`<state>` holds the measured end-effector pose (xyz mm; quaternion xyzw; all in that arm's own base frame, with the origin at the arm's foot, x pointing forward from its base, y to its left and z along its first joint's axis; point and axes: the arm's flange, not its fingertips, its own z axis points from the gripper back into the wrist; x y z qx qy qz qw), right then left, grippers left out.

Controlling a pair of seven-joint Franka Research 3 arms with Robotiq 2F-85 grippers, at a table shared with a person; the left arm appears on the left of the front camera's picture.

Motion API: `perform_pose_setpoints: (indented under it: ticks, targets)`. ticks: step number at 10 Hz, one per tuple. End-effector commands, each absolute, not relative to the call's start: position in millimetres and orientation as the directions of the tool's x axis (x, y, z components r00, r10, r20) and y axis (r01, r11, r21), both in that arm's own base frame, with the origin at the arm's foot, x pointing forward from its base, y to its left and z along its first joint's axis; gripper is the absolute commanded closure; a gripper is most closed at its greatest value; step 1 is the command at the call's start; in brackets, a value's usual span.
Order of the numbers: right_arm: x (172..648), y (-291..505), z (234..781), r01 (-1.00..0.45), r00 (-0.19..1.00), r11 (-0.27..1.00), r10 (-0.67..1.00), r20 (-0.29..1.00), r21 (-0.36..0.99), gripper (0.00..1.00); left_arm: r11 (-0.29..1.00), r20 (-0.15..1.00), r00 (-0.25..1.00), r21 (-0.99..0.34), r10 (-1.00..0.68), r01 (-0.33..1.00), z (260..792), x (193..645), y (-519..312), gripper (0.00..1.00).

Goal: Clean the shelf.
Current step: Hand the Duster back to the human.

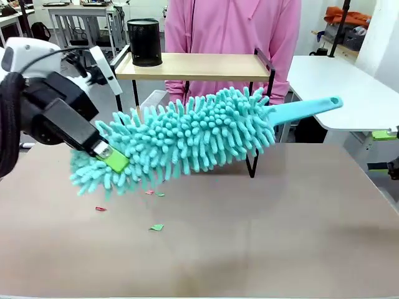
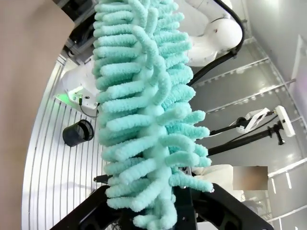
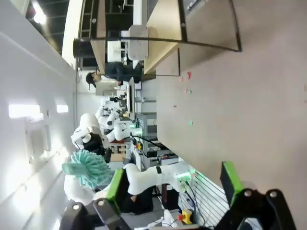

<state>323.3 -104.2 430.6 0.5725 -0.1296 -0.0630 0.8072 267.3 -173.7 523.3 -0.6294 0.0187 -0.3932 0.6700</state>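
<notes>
The shelf [image 1: 193, 66] stands at the far side of the table, a light wooden top board on a thin black frame; it also runs across the top of the right wrist view [image 3: 168, 43]. My left gripper [image 1: 112, 158] is shut on the fluffy head of a teal duster [image 1: 187, 134], held tilted in the air in front of the shelf, its handle [image 1: 305, 109] pointing up to the right. In the left wrist view the duster [image 2: 144, 120] rises from between the black fingers [image 2: 96, 211]. My right gripper [image 3: 172, 184] hangs open over the table with nothing in it.
A black mesh cup [image 1: 144, 42] stands on the shelf's top board at its left end. Small red [image 1: 100, 208] and green [image 1: 156, 227] paper scraps lie on the brown table under the duster. A person in a pink top [image 1: 230, 28] stands behind the shelf.
</notes>
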Motion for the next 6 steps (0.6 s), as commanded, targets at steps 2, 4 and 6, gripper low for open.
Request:
perform_pose_setpoints:
  ticks: [2,4,6]
  targets:
    - [338.2,-88.8,454.8,-0.103,0.966,0.364,-0.184,0.180,0.926,0.00,-0.253,0.664,0.696,-0.748,-0.273,0.614,567.0,254.8,-128.2,1.00]
    - [338.2,-88.8,454.8,-0.103,0.966,0.364,-0.184,0.180,0.926,0.00,-0.230,0.773,0.634,-0.613,0.024,0.756,589.4,249.5,-71.6,1.00]
    - [338.2,-88.8,454.8,-0.103,0.966,0.364,-0.184,0.180,0.926,0.00,-0.128,0.756,0.594,-0.584,0.275,0.802,589.2,251.8,-12.5,1.00]
